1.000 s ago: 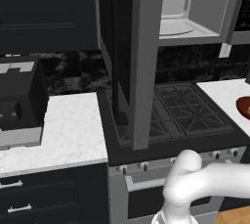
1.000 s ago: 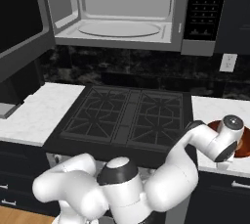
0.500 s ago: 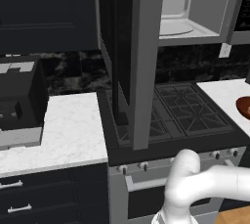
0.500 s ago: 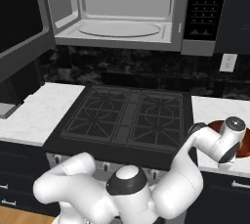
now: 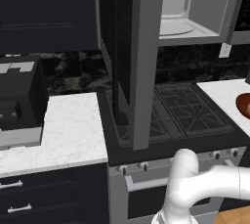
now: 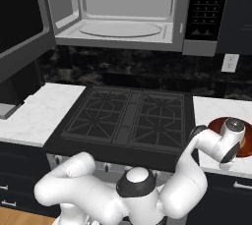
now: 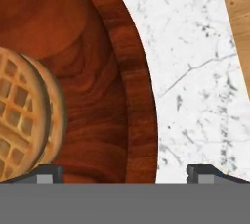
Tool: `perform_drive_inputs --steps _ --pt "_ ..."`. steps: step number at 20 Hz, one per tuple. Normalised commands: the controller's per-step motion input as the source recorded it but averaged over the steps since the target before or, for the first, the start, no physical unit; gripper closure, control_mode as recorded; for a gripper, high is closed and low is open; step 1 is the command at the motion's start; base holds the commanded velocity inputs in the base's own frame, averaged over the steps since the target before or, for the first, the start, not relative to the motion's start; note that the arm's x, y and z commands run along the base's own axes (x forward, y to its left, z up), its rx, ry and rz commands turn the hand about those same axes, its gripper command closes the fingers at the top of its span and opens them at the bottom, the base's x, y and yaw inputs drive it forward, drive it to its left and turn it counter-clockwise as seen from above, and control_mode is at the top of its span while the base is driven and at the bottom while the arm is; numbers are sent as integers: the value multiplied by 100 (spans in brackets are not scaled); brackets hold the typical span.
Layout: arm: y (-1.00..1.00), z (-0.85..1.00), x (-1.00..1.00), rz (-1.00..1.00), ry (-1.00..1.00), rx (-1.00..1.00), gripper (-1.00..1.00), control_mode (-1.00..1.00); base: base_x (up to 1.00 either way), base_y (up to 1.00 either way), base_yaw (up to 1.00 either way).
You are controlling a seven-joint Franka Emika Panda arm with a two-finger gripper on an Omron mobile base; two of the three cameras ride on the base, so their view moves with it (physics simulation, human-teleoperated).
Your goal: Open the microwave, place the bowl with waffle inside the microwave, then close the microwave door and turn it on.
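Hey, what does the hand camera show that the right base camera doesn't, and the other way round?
Hand view alone: the waffle lying inside the bowl, with the open hand straddling the bowl's rim. Right base view alone: the microwave standing open with its round turntable, the stove below it, and a wall outlet. Both share the reddish-brown bowl on the white marble counter.

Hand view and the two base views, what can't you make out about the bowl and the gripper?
- Bowl, hand view: far side cut off by the left and top edges.
- Bowl, right base view: mostly covered by the hand.
- Bowl, left base view: cut by the right edge.
- Gripper: just the fingertips show above the bottom band.
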Motion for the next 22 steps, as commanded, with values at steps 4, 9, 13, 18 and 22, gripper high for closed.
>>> perform_drive_inputs --steps 4,9,13,18,22 --pt "-1 -15 15 0 0 0 100 -100 0 0 0" --pt "-10 -11 6 0 0 0 100 -100 0 0 0" --pt "-15 -7 0 0 0 0 100 -100 0 0 0" --pt "-5 -1 -2 0 0 0 100 -100 0 0 0" --pt "3 4 -50 0 -20 -1 100 -100 0 0 0"
